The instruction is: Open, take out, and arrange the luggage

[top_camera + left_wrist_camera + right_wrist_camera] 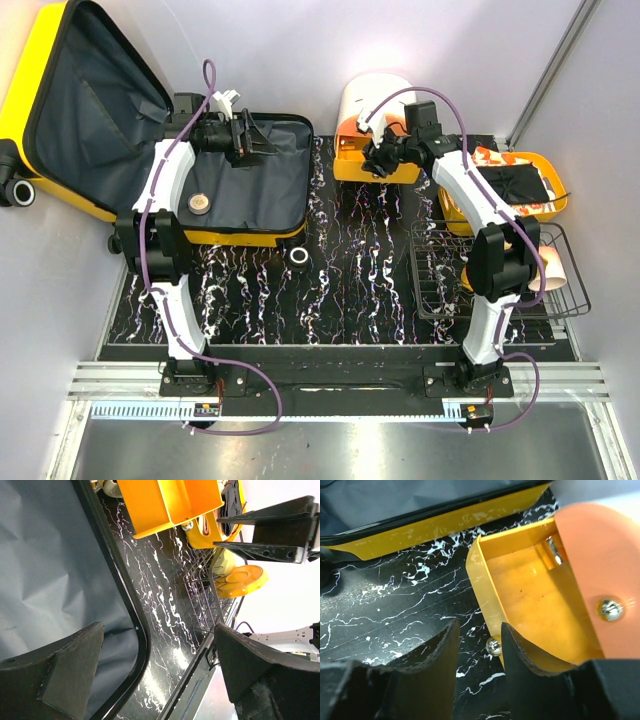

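Now, luggage (260, 190) lies open at the counter's (350, 270) far-left corner. The left fingers (65, 680) are spread wide over its lining, empty. Best approach: go to round tin (199, 204) inside, drop straight, pinch across it. The right fingers (435, 665) sit partly open by orange bin (535, 605); can't tell if gripping.

The left arm (178, 315) and the right arm (488, 330) are built alike, from curved white links joined by black motor housings. A purple cable (146, 250) is looped along each. The left gripper (159, 629) and the right gripper (480, 625) are moulded in black, with matte, grainy pads (70, 675).
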Controlling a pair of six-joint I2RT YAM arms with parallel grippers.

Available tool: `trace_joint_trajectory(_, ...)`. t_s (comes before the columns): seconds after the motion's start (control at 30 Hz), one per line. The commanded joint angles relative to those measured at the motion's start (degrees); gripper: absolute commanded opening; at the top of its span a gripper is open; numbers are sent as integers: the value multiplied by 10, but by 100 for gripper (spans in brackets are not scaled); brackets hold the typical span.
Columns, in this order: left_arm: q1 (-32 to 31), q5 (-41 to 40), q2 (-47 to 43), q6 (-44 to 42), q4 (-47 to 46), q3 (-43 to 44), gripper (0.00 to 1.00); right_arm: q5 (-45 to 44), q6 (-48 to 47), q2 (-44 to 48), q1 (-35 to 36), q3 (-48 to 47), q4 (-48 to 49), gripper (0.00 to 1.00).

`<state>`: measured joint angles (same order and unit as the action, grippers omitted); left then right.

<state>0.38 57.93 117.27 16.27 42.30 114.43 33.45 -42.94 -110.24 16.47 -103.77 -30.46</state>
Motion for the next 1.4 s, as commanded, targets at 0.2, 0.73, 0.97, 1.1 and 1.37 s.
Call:
trace_joint_trajectory(0.2,23,-6,-20,-12,-18,20,95,-98,101,-78,-5,-21,100,41)
trace_joint_trajectory(0.73,52,-14,-11,-19,-18,22,95,-200,84,-139,-17,31,408,37)
trace_joint_trajectory(0.97,53,-32,-14,-46,-18,24,95,-207,138,-107,-31,50,415,43)
trace_joint_trajectory(1.1,53,-45,-27,-73,-17,19,96,-136,263,-43,-49,72,372,50)
trace_joint_trajectory(1.37,52,-57,-40,-95,-28,2,97,-107,592,2,-83,52,316,59)
